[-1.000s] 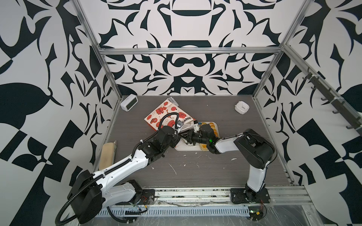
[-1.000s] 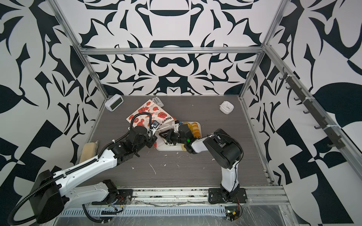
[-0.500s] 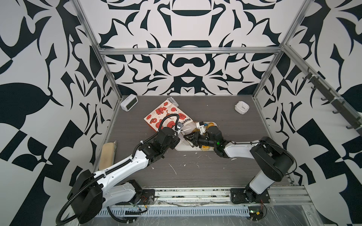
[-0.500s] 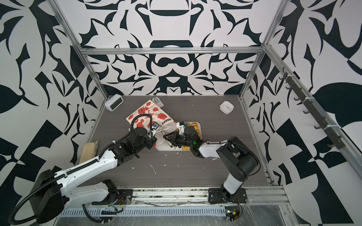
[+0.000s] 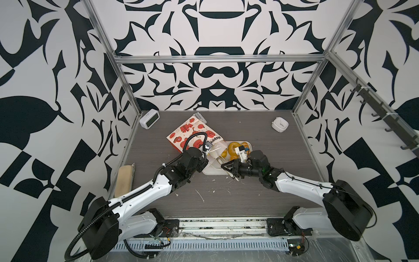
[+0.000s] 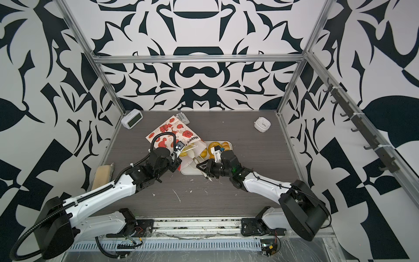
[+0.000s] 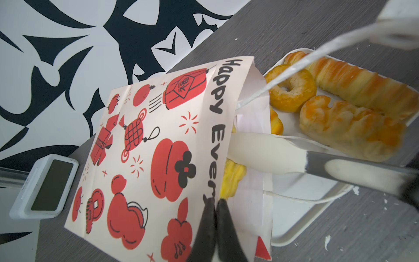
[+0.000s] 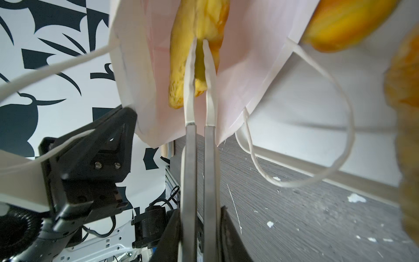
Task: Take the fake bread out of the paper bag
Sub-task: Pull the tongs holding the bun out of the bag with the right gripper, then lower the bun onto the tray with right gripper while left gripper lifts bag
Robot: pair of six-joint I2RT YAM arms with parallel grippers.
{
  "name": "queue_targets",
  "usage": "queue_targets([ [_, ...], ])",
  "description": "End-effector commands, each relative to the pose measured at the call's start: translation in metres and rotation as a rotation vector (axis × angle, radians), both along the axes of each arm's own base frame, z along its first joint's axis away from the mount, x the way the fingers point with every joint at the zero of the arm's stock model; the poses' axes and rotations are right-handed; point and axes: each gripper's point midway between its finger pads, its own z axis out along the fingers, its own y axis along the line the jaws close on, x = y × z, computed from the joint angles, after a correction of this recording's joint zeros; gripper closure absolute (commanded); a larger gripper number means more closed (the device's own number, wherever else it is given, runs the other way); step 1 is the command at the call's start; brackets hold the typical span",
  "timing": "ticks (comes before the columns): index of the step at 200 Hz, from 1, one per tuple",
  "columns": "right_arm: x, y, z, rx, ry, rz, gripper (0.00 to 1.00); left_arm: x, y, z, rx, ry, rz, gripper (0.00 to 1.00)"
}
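fake bread (image 7: 233, 179) half hidden, tray (image 7: 306, 229) cropped

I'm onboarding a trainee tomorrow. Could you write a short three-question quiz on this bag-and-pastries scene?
1. True or false: the ring-shaped pastry lies on the white tray.
2. The left tool pinches: A) the paper bag at its rim, B) the clock, C) the beige block.
3. Fill in: the tongs held by the right tool reach into the bag and grip a ____.
Key: 1 true; 2 A; 3 yellow pastry.
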Motion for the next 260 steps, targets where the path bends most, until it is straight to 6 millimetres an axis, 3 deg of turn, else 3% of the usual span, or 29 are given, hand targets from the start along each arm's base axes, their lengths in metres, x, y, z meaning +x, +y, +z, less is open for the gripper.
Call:
queue_targets([
  [1, -0.005, -0.010, 0.015, -0.013, -0.068, -0.006, 1.00, -0.001, 0.005, 0.008, 0.004, -0.035, 0.009, 1.00],
  [46, -0.024, -0.031, 0.022, -0.050, -0.071, -0.022, 1.00, 0.001, 0.010, 0.009, -0.002, -0.047, 0.040, 1.00],
  [127, -0.063, -0.060, 0.054, -0.114, -0.114, 0.024, 1.00, 0.009, 0.021, 0.017, -0.030, -0.079, 0.134, 1.00],
  [168, -0.081, -0.078, 0.083, -0.155, -0.169, 0.038, 1.00, 0.015, 0.025, 0.034, -0.079, -0.096, 0.188, 1.00],
  [214, -0.090, -0.097, 0.111, -0.242, -0.239, 0.034, 1.00, 0.031, 0.043, 0.051, -0.131, -0.103, 0.298, 1.00],
  [260, -0.089, -0.107, 0.110, -0.370, -0.229, 0.062, 1.00, 0.033, 0.052, 0.090, -0.246, -0.129, 0.347, 1.00],
])
